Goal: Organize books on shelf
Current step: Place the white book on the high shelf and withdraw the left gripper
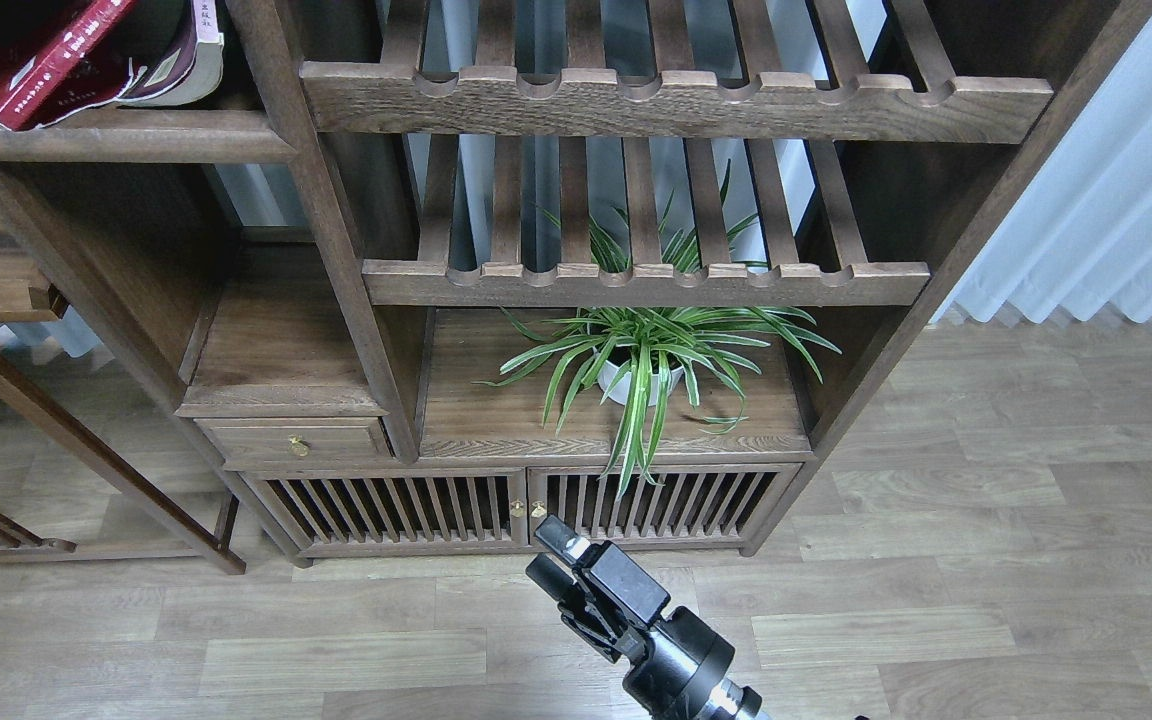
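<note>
The right gripper (553, 556) hangs low above the floor, its two fingers slightly parted around nothing. Far up and to its left, the books (106, 55) lean tilted on the solid plank shelf (126, 135): a red one against a paler one; a third cannot be made out. Just above and right of the gripper, a white pot (636, 383) holding a spider plant (651, 350) stands in the cabinet's open compartment, under the slatted racks (646, 280). The left gripper is out of sight.
</note>
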`<state>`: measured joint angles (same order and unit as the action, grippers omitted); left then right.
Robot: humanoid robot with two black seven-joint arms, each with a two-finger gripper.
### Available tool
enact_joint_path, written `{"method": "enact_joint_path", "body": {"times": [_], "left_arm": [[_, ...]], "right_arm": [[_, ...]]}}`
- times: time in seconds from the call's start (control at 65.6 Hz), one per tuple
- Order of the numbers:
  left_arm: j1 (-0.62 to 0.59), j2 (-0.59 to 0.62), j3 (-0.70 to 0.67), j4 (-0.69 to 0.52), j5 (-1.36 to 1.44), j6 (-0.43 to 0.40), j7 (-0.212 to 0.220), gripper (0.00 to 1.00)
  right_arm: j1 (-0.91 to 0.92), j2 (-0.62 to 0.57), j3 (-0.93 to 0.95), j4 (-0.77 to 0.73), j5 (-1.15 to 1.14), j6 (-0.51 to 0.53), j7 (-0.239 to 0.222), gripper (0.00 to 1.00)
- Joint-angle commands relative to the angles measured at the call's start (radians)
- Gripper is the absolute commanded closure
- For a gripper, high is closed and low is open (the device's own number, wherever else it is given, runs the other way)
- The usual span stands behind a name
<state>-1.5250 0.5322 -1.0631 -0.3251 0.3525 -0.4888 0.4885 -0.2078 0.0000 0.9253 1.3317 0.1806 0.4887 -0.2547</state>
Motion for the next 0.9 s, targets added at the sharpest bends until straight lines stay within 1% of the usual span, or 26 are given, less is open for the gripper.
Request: {"method": "enact_joint_path", "body": {"times": [0.0, 0.137, 0.168, 0.229, 0.244, 0.274, 0.381, 0.488, 0.732, 0.884], "left_arm": [[0.034, -0.012, 0.009, 0.034, -0.021, 0.000, 0.000, 0.90], [0.043, -0.023, 0.009, 0.034, -0.024, 0.000, 0.000, 0.89], [0.043, -0.025, 0.011, 0.034, -0.024, 0.000, 0.000, 0.87], [0.043, -0.029, 0.015, 0.028, -0.024, 0.000, 0.000, 0.74], [0.043, -0.031, 0.018, 0.026, -0.024, 0.000, 0.000, 0.66], [0.042, -0.031, 0.021, 0.024, -0.024, 0.000, 0.000, 0.60], [0.039, -0.031, 0.026, 0.015, -0.026, 0.000, 0.000, 0.54], [0.039, -0.031, 0.025, -0.002, -0.029, 0.000, 0.000, 0.51], [0.071, -0.014, 0.020, -0.063, -0.083, 0.000, 0.000, 0.50], [0.117, 0.012, 0.017, -0.132, -0.127, 0.000, 0.000, 0.50]], "right_arm": [[-0.002, 0.000, -0.002, 0.000, -0.001, 0.000, 0.000, 0.00], [-0.002, 0.000, -0.005, 0.000, -0.001, 0.000, 0.000, 0.01], [-0.002, 0.000, -0.003, 0.000, -0.001, 0.000, 0.000, 0.01], [-0.002, 0.000, -0.003, 0.000, -0.001, 0.000, 0.000, 0.01], [-0.002, 0.000, -0.003, 0.000, -0.001, 0.000, 0.000, 0.01], [-0.002, 0.000, -0.003, 0.000, -0.001, 0.000, 0.000, 0.01], [-0.002, 0.000, -0.003, 0.000, -0.001, 0.000, 0.000, 0.01], [-0.002, 0.000, -0.003, 0.000, -0.001, 0.000, 0.000, 0.01], [-0.002, 0.000, 0.001, 0.000, -0.001, 0.000, 0.000, 0.01], [-0.002, 0.000, 0.001, 0.000, -0.001, 0.000, 0.002, 0.00]]}}
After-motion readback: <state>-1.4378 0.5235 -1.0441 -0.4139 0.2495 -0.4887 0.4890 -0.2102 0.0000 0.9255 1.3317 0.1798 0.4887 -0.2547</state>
